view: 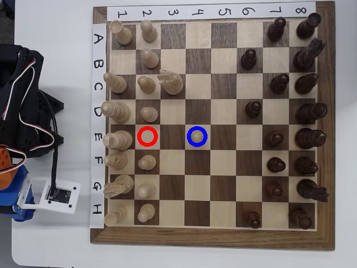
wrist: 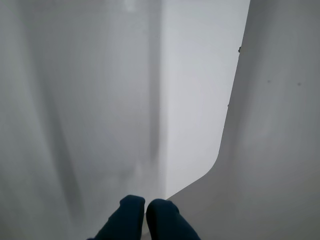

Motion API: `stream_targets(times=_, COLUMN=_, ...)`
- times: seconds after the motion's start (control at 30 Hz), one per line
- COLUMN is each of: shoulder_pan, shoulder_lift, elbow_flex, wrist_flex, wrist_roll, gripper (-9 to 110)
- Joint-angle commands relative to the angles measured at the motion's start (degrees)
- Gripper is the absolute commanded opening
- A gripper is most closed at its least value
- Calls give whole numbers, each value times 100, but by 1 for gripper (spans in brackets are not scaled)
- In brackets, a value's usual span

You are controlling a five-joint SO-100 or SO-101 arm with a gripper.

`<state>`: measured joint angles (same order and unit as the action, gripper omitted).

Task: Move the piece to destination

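Observation:
In the overhead view a pale cream pawn stands inside the blue ring on a light square of row E. The red-ringed square two columns to its left is empty. The arm sits folded off the board's left side, well away from the pawn. In the wrist view my gripper shows as two dark blue fingertips pressed together with nothing between them, over a plain white surface. The board is out of the wrist view.
Other pale pieces fill columns 1 to 3 and dark pieces fill columns 6 to 8. The board's wooden rim lies on a white table. A white camera module hangs from the arm at lower left.

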<state>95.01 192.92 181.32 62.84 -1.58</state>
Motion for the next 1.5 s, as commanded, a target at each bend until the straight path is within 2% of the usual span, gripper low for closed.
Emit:
stream_targets(times=0.0, shoulder_pan=114, shoulder_lift=343, elbow_flex=-229, wrist_flex=-26, wrist_roll=176, gripper=0)
stream_targets(times=1.47, shoulder_pan=44, shoulder_lift=334, elbow_flex=-220, wrist_flex=-62, wrist_roll=70, gripper=0)
